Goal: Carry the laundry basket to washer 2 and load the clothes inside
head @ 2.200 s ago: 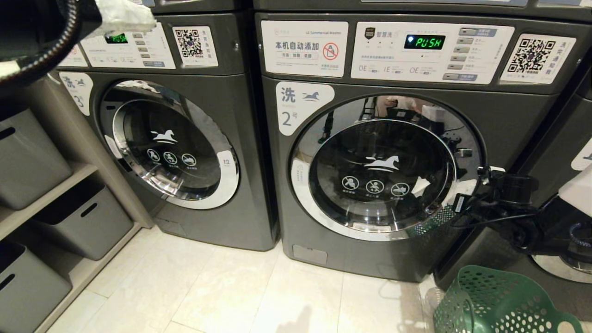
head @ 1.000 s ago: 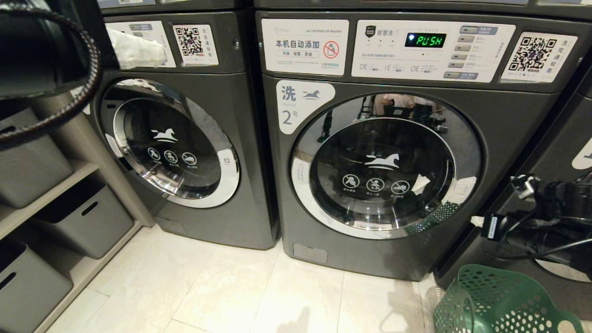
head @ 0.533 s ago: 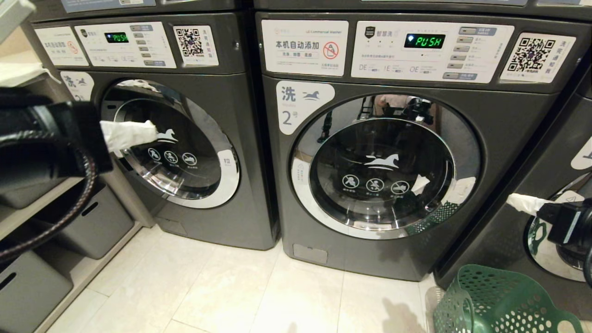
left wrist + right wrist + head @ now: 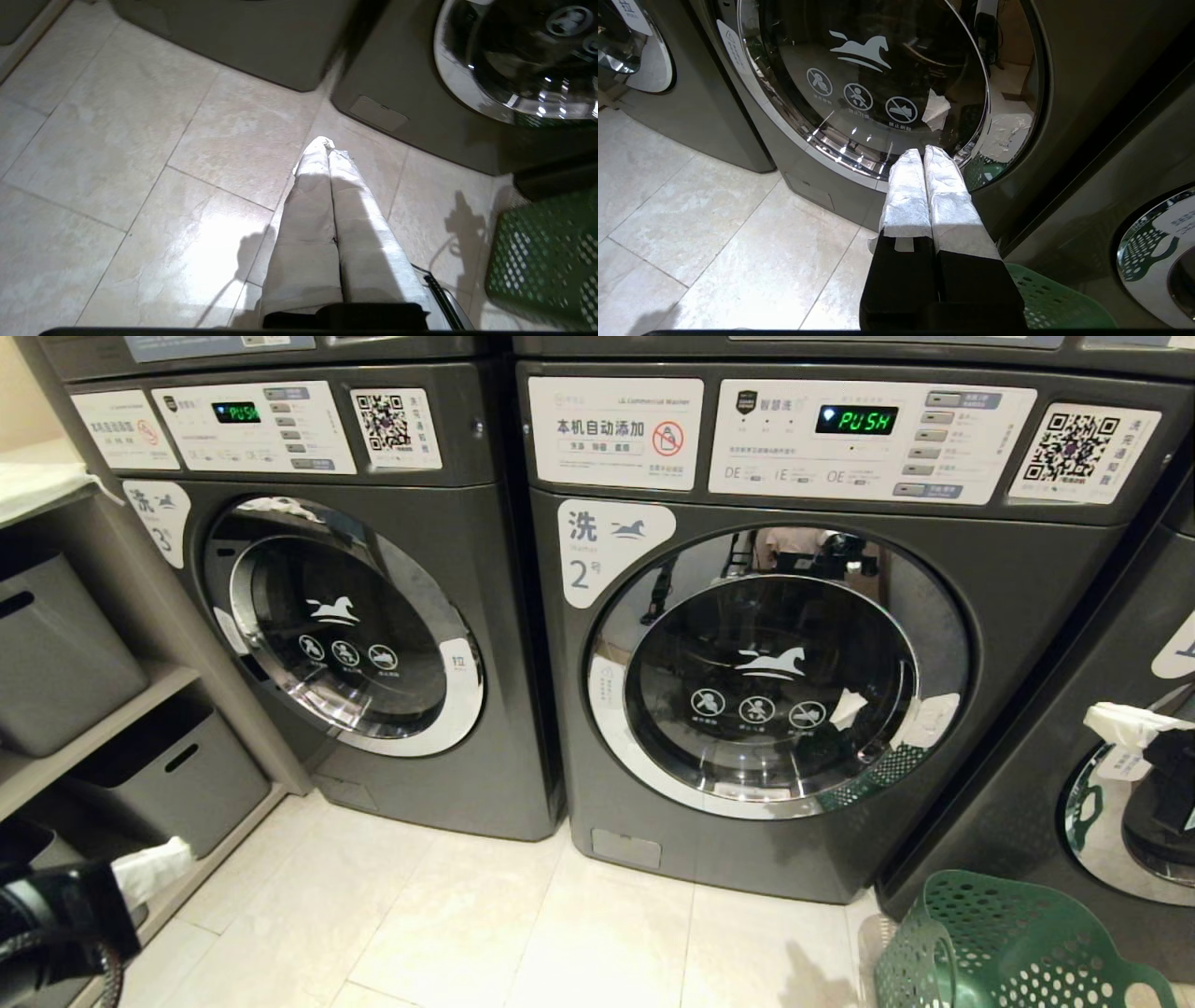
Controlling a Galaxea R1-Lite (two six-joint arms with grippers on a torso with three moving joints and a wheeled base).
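Washer 2 (image 4: 1008, 579) stands in the middle of the head view with its round chrome-rimmed door (image 4: 780, 672) closed, seen close up as the door (image 4: 878, 70) in the right wrist view. The dark green laundry basket (image 4: 1008, 943) sits on the floor at its lower right. My right gripper (image 4: 1116, 723) hangs shut and empty at the right edge, above the basket (image 4: 1055, 303), its white-wrapped fingers (image 4: 906, 186) pointing at the door's lower rim. My left gripper (image 4: 159, 868) is low at the left, shut and empty, over bare floor tiles. Clothes are out of view; a white scrap (image 4: 848, 707) shows on the glass.
Washer 3 (image 4: 420, 784) stands to the left with its door closed, and another machine (image 4: 1074, 644) stands to the right behind the basket. Shelves with grey bins (image 4: 168, 784) line the left side. Pale floor tiles (image 4: 467, 924) stretch in front of the washers.
My left arm has dropped from the upper left down to the lower left corner. My right gripper has pulled away from washer 2's door edge to the right edge. The door stayed closed.
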